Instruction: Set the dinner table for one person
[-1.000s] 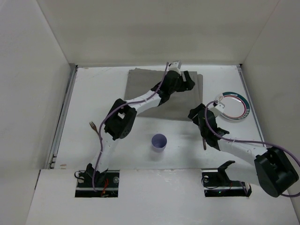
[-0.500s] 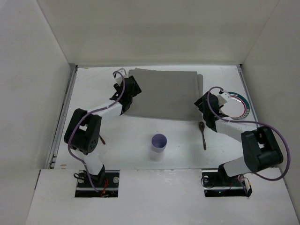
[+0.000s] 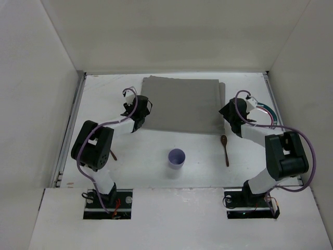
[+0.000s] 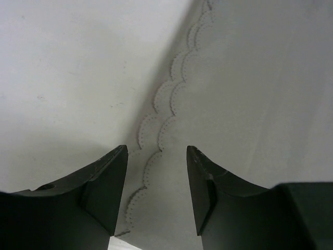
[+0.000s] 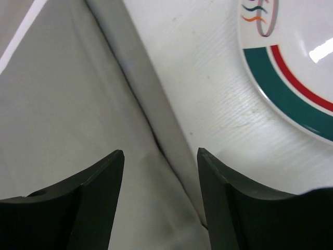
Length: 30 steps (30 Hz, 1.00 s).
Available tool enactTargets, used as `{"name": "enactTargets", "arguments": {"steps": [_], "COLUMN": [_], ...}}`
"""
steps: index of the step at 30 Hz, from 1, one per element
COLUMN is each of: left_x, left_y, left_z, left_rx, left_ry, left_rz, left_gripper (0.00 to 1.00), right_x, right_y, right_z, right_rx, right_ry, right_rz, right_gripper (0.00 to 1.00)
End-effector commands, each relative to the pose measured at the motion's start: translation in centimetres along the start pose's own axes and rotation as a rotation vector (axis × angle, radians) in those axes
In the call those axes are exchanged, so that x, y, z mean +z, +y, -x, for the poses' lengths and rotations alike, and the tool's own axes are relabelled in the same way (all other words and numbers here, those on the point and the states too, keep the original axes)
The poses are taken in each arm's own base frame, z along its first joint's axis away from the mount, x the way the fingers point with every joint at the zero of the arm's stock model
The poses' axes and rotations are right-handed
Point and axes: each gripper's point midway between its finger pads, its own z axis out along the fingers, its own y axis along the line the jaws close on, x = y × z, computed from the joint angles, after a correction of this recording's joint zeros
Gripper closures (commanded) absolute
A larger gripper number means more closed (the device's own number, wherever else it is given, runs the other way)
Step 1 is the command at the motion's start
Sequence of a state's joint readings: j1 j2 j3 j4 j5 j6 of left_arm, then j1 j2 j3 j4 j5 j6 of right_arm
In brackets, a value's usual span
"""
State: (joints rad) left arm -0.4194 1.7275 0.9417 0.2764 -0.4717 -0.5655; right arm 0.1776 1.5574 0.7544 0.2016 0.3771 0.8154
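The left tool (image 4: pixel 156 152) and right tool (image 5: pixel 159 152) have swung to the mat's (image 3: pixel 182 104) side edges. Both are released and should pinch the hems evenly.

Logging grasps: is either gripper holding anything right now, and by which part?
Nothing is held. The left gripper and right gripper are open, each over an edge of the grey mat.

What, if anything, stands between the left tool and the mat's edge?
Nothing visible does. The left tool is open, and the scalloped edge of the grey mat lies bare between its fingers, on the dinner table.
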Motion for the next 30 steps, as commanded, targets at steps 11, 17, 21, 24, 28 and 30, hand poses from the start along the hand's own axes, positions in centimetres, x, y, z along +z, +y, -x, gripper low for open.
{"name": "enactTargets", "arguments": {"steps": [11,17,21,24,28,30], "left_x": [2.8,3.0,2.9,2.8,2.5,2.3], "left_y": [2.8,2.5,2.8,2.7,3.2,3.4], "left_z": [-3.3,-3.5,-3.6,-3.5,-3.2,-3.0], "left_rx": [-0.200,-0.251,-0.274,-0.286,-0.301,-0.310], "left_ry": [0.133,0.126,0.122,0.121,0.113,0.105], "left_rz": [-0.018,-0.045,-0.051,-0.070,-0.069,-0.068], "left_gripper": [0.82,0.88,0.92,0.93,0.94,0.94], "right_x": [1.9,3.3,4.2,4.6,5.2,5.4], "right_y": [5.0,6.2,6.9,7.3,8.1,8.9], "right_z": [0.0,-1.0,-1.5,-1.9,-2.2,-2.3], "right_rx": [0.063,0.092,0.121,0.134,0.136,0.132], "right_ry": [0.104,0.199,0.249,0.274,0.300,0.313], "right_rz": [0.099,0.117,0.135,0.144,0.166,0.188], "right_gripper": [0.23,0.29,0.29,0.31,0.54,0.68]}}
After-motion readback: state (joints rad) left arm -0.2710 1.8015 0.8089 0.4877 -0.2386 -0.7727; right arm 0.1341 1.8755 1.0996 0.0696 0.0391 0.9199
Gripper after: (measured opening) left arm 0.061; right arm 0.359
